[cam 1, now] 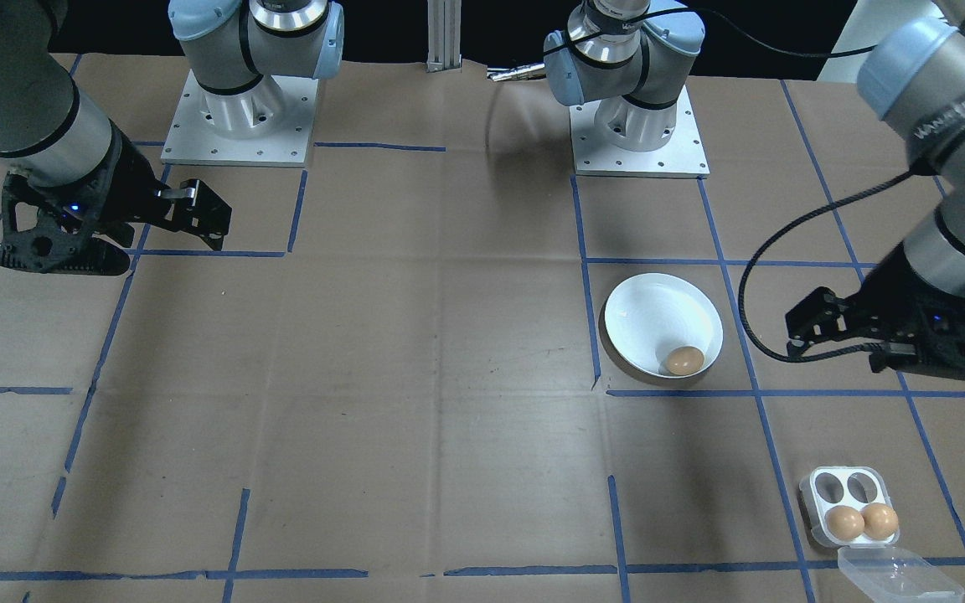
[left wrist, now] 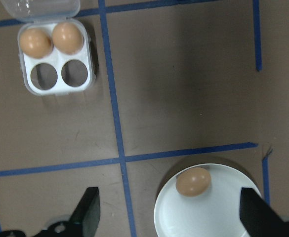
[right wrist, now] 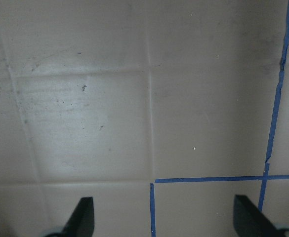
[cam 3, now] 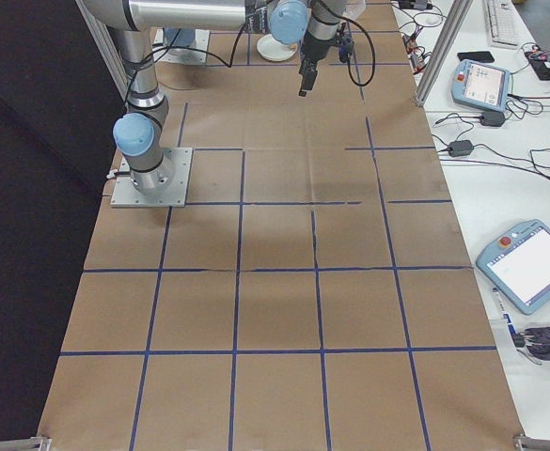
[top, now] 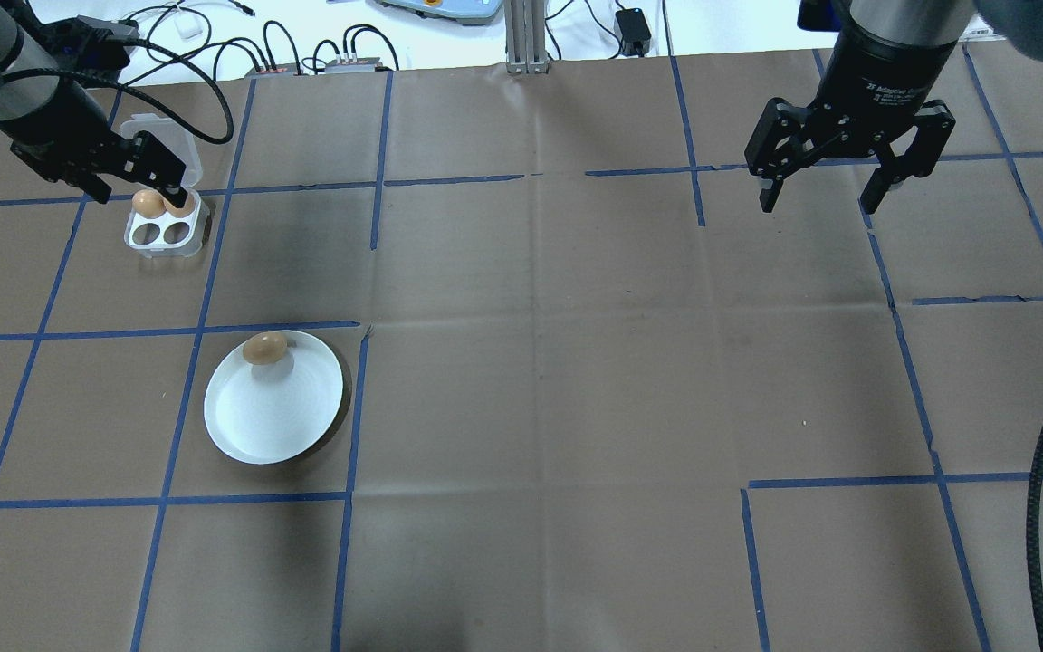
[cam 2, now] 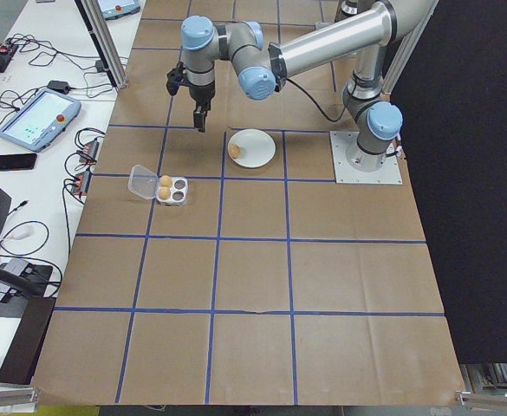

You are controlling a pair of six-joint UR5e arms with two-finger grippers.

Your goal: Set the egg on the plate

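A white plate (top: 272,412) lies on the left half of the table with one brown egg (top: 265,348) resting on its far rim side; the front view shows the same egg (cam 1: 684,360) on the plate (cam 1: 654,322). A small clear egg box (top: 164,233) farther back holds two brown eggs (left wrist: 35,42) in its rear holes; the two front holes are bare. My left gripper (top: 137,186) hangs open and holding nothing, high above the box and plate. In its wrist view the egg (left wrist: 193,181) lies between the fingertips' line. My right gripper (top: 820,199) is open over bare table at the far right.
The box's clear lid (cam 1: 897,574) lies flipped open beside it. Both arm bases (cam 1: 239,117) stand at the robot's edge. A black cable (cam 1: 750,276) loops off the left wrist. Blue tape lines grid the brown table cover (top: 540,362).
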